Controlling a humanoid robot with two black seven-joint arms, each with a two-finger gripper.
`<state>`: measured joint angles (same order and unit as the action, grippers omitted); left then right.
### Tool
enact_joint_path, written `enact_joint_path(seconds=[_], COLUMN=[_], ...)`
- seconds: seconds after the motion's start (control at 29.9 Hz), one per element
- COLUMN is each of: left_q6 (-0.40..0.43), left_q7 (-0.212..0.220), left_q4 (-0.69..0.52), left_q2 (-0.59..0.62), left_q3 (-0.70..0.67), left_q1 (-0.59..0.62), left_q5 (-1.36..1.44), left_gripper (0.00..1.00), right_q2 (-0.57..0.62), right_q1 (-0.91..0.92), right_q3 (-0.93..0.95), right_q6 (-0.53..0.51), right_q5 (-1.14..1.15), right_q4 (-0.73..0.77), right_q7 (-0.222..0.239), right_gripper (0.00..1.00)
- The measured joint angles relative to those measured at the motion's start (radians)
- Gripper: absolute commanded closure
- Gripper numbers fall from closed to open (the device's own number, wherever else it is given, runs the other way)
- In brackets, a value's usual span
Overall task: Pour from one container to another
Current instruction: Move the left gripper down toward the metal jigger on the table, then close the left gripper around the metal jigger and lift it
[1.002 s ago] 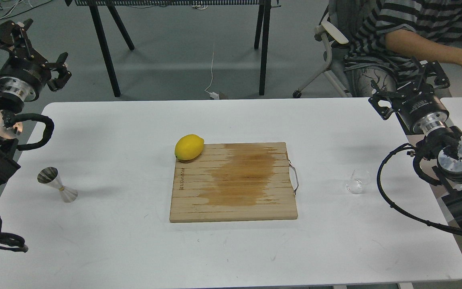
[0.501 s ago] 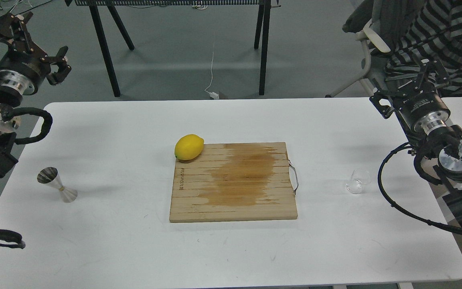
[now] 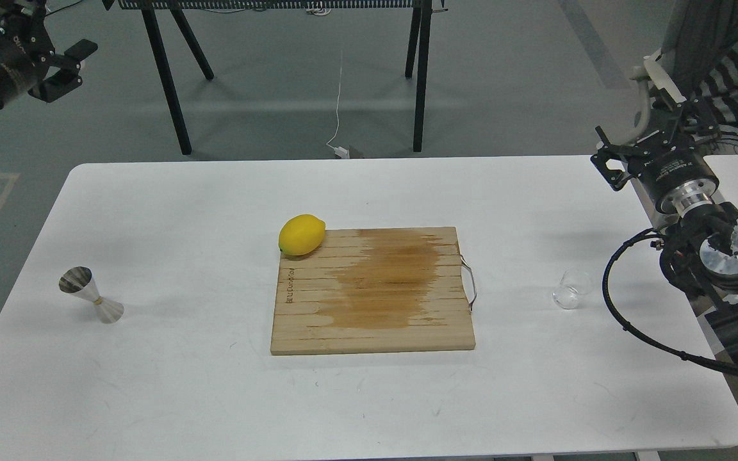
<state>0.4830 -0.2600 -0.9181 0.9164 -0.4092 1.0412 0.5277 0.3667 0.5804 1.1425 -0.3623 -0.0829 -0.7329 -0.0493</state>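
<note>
While the jigger [image 3: 91, 294] stands upright, the glass cup [image 3: 571, 289] stands apart. Left tool [image 3: 55, 61] and right tool [image 3: 654, 137] hang released, grasping nothing.

Bright even overhead light; soft faint shadows; sharp focus.

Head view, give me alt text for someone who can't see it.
A white table holds a steel jigger at left, a wooden cutting board with a lemon on its far-left corner, and a clear glass cup at right. Both black grippers, left and right, are raised away from the objects, holding nothing.
</note>
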Motion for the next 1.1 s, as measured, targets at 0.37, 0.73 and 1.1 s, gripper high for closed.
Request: enact_joint_path(seconds=[0.37,0.73,1.1], left_q6=[-0.231,-0.408,-0.584], left_q7=[-0.008,-0.008,0.083], left_q4=[-0.565,-0.692,-0.664], left_q2=[0.394,0.578,0.573], left_q3=[0.073,0.248,0.457], left_q1=[-0.181,-0.256,-0.26], left_q5=[0.342,0.713,0.997], left_gripper=[0.0,0.0,0.0], right_q2=[-0.008,-0.008,-0.002], right_q1=[-0.002,0.0,0.007], right_q3=[0.001,0.019,0.019], right_q6=[-0.023,-0.082,-0.081], right_q5=[-0.002,-0.002,-0.002], right_q4=[-0.006,-0.01,-0.004], right_q7=[0.001,-0.001,-0.001], right_gripper=[0.01,0.01,0.01])
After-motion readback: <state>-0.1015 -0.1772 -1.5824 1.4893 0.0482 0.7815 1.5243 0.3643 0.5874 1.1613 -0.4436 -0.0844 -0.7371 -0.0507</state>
